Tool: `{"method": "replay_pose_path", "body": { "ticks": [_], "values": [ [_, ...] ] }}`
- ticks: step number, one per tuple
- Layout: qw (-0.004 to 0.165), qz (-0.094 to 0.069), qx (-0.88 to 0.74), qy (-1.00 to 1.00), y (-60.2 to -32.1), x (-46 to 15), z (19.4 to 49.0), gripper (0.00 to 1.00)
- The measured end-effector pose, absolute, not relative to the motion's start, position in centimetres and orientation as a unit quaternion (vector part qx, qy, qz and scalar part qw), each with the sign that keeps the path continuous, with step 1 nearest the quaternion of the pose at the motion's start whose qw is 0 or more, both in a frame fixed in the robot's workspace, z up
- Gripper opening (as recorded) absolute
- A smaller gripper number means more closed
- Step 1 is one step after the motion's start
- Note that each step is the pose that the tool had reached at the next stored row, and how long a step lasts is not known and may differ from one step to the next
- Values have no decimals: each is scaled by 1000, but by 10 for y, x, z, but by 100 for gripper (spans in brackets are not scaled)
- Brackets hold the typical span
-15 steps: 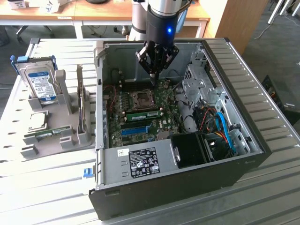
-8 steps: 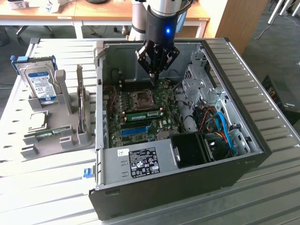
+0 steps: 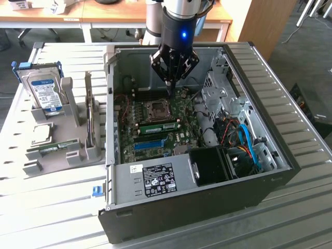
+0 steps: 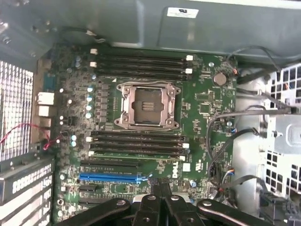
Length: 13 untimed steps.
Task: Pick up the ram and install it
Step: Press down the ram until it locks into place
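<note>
Bright, even daylight washes the pale slatted surface nearly white. The case interior is shadowed. The wrist view is soft, with glare on metal.

The computer case lies open on the table, a parts holder at the exterior view's left.

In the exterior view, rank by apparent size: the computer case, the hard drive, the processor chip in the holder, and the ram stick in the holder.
1. Computer case
2. Hard drive
3. Processor chip and ram: too close to rank; the chip is squarer, the ram longer and slimmer.
</note>
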<state>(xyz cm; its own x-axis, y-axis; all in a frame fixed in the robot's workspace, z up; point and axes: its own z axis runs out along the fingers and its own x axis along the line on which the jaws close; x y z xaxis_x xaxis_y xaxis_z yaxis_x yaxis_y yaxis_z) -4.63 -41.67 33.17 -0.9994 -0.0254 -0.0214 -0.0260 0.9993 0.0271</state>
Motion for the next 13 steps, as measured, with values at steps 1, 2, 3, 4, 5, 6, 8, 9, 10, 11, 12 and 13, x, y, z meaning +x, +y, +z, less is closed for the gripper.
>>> {"method": "replay_pose_path", "body": {
  "ticks": [1,2,3,4,5,6,8,9,10,11,12,13],
  "values": [
    [11,14,-8,1000,-417,-46,332,11],
    [11,14,-5,1000,-417,-47,332,11],
    [11,14,-5,1000,-417,-47,332,11],
    [11,14,-5,1000,-417,-47,332,11],
    [11,14,-5,1000,-417,-46,332,11],
    [11,14,-5,1000,-417,-47,332,11],
    [11,14,-5,1000,-417,-48,331,11],
    [11,14,-5,1000,-417,-49,331,11],
    [11,14,-5,1000,-417,-51,331,11],
    [11,14,-5,1000,-417,-52,331,11],
    [11,14,-5,1000,-417,-53,331,11],
    [11,14,-5,1000,-417,-53,331,11]
  ]
}}
